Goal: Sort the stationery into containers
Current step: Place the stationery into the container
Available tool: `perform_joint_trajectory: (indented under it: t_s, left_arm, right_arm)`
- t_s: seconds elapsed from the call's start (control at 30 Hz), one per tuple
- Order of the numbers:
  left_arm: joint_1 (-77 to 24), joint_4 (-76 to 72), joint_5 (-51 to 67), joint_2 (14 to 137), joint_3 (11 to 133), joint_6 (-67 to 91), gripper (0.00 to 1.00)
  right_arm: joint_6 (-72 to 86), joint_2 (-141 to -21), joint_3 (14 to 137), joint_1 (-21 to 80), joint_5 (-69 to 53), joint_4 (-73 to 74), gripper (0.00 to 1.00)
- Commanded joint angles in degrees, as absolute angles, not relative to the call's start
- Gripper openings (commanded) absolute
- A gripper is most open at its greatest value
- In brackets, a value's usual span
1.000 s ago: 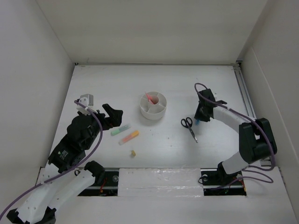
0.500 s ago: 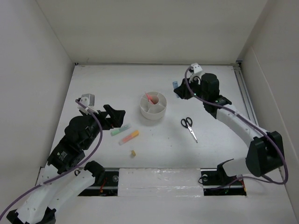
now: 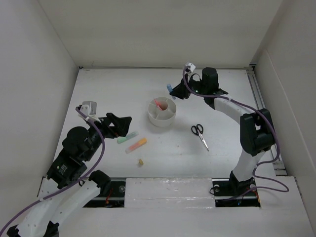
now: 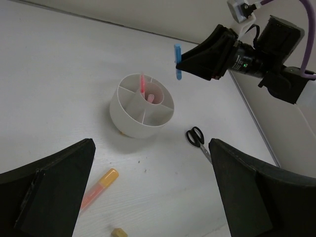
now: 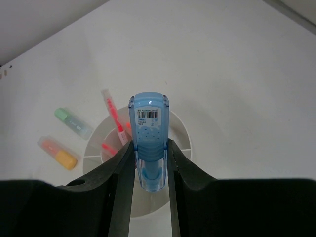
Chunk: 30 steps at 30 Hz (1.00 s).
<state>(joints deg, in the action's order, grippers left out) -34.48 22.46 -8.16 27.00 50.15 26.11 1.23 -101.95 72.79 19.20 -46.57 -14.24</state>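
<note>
**One blue highlighter held aloft beside the organizer**

At the left of the top view, the left gripper (image 3: 122,123) is seen with its jaws spread wide and nothing between them, hanging over the bench (image 3: 113,89) just left of the green highlighter (image 3: 127,137). The orange highlighter (image 3: 136,145) lies just beside that one, and the eraser bit (image 3: 140,162) sits lower in the frame, apart. At the centre stands the white organizer (image 3: 162,122), in which pink pens (image 3: 158,103) are already lodged. Up and to its right, the blue highlighter (image 5: 149,133) is clamped upright between the jaws of the right gripper (image 3: 178,92). It is held in the air near the far rim and, judged from the top view, not yet over a compartment. The step in hand is judged to be the drop-in. The highlighter should be centred over a free wedge, kept upright, lowered below the rim and only then released, so that dividers and pens are not struck. The scissors (image 3: 200,134) lie on the bench at the right.
</note>
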Motion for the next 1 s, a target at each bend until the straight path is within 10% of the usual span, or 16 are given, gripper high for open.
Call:
perform_joint_trajectory:
  t_s: [0.0, 0.97]
  left_arm:
    - [-34.37, 19.60, -7.21, 27.33, 49.66, 25.14, 0.99]
    - [-34.37, 20.13, -6.15, 26.89, 49.66, 25.14, 0.99]
  right_arm:
    - [-0.18, -102.82, 76.11, 19.07, -53.43, -18.98, 0.00]
    - [5.10, -104.59, 63.72, 20.65, -51.15, -29.27, 0.00]
